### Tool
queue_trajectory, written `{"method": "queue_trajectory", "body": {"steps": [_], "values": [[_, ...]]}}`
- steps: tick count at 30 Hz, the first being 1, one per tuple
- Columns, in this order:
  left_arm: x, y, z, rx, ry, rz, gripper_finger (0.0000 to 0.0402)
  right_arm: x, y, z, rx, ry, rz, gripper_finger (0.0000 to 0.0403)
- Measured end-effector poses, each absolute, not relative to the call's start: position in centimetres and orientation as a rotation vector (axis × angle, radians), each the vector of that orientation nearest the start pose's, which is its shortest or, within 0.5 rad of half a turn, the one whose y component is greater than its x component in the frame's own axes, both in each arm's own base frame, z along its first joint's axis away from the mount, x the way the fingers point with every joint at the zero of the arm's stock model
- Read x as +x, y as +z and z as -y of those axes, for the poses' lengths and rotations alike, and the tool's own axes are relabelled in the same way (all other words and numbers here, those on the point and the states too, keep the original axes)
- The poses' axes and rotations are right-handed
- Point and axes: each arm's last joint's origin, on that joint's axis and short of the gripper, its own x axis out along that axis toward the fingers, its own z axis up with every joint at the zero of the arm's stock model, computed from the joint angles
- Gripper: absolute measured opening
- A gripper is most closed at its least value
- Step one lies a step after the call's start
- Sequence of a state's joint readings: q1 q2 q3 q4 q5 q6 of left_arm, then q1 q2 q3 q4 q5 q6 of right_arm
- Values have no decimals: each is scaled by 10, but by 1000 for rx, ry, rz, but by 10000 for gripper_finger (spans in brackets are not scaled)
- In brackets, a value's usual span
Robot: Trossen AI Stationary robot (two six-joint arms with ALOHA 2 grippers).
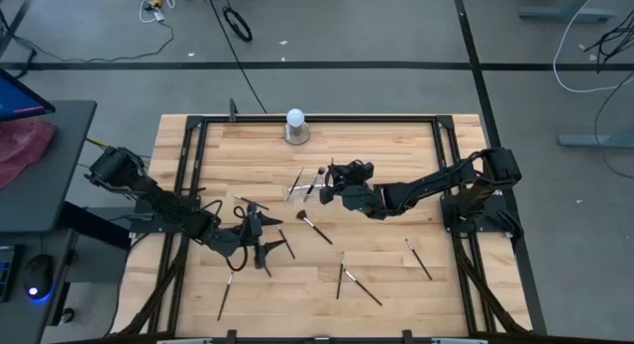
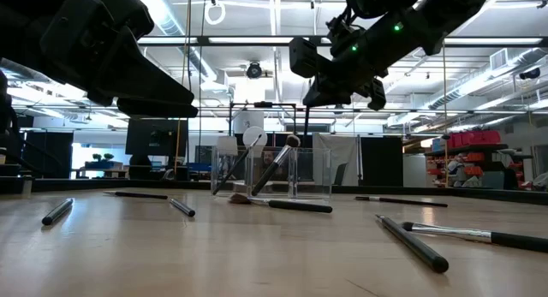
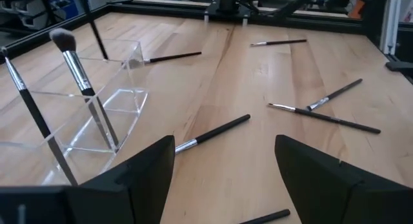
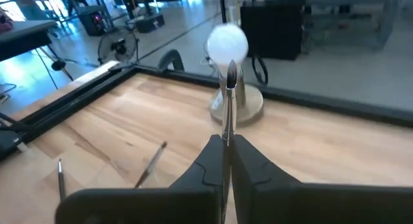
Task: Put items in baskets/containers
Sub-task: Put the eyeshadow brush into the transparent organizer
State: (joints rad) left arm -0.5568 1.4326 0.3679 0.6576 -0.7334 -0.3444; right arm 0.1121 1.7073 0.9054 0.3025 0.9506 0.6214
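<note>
The clear holder (image 1: 302,188) (image 2: 295,173) (image 3: 97,101) stands mid-table, and a few brushes lean upright inside it (image 3: 77,69). Other dark-handled brushes lie flat on the wood (image 1: 315,228) (image 1: 418,258) (image 1: 359,285) (image 3: 322,114). My right gripper (image 1: 332,178) (image 4: 224,143) (image 2: 338,74) hovers just right of the holder, shut on one brush. My left gripper (image 1: 256,228) (image 3: 222,146) is open and low over the table, on the near-left side of the holder. A silver-ferruled brush (image 3: 213,130) lies ahead of its fingers. My right gripper pinches a thin brush between its two fingers. The silver ferrule (image 4: 227,114) and the small dark bristle tip (image 4: 231,72) stick up above the fingertips, across the fingers. The brush is lifted clear of the table; its handle end hangs down below the gripper.
A white ball on a grey round base (image 1: 295,126) (image 4: 227,46) stands at the far edge, beyond the right gripper. A black frame (image 1: 198,136) borders the wooden table. Bare wood lies to the near right, between the scattered brushes.
</note>
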Motion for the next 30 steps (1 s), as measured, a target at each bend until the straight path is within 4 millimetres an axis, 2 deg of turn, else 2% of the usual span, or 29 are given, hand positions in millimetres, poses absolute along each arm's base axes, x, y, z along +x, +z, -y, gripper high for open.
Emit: {"method": "queue_trajectory", "body": {"steps": [11, 18, 23, 30], "values": [[211, 144, 108, -73, 250, -288, 275, 343, 182, -18, 480, -905, -165, 5], [211, 144, 108, -73, 251, -288, 275, 349, 157, -18, 502, -930, -194, 6], [211, 144, 108, -73, 251, -288, 275, 351, 150, -18, 502, -929, -203, 7], [211, 144, 108, -73, 253, -287, 275, 351, 149, -19, 515, -925, -207, 46]]}}
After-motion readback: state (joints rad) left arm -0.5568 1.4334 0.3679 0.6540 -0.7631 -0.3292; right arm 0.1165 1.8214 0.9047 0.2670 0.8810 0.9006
